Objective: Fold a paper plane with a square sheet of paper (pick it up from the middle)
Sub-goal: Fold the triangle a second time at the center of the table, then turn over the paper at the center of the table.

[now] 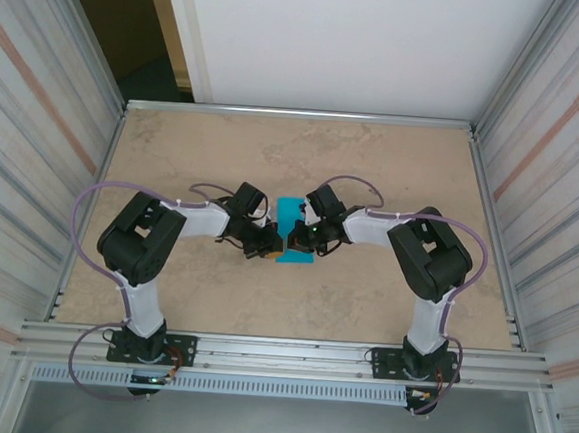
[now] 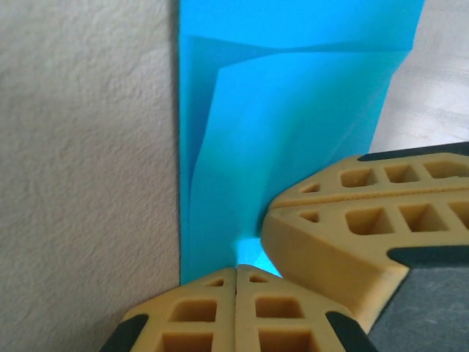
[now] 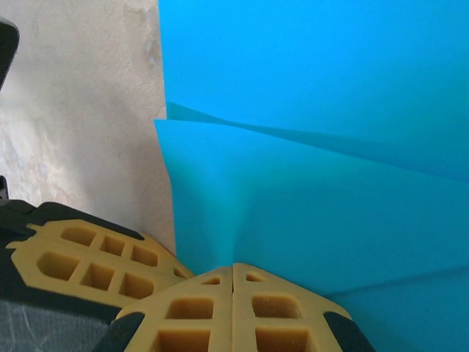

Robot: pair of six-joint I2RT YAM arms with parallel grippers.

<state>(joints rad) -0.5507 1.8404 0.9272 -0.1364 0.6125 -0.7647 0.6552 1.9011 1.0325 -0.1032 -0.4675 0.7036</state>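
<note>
The square sheet of paper [image 1: 295, 227] lies mid-table as a narrow, folded turquoise strip with raised creases [image 2: 293, 110]. My left gripper [image 1: 270, 246] comes at its near end from the left. In the left wrist view that gripper [image 2: 236, 270] is shut, with the paper's near edge running into its closed tips. My right gripper [image 1: 294, 240] meets it from the right. Its yellow fingers [image 2: 344, 220] press against the same end. In the right wrist view the right gripper [image 3: 233, 265] is shut on the paper [image 3: 315, 147], and a ridge rises toward its tips.
The beige tabletop [image 1: 374, 163] is bounded by a metal rail and corrugated walls [image 1: 35, 136] on both sides. The left gripper's fingers [image 3: 88, 257] crowd the right wrist view at lower left. Both arms' elbows [image 1: 143, 235] [image 1: 429, 250] stand to either side.
</note>
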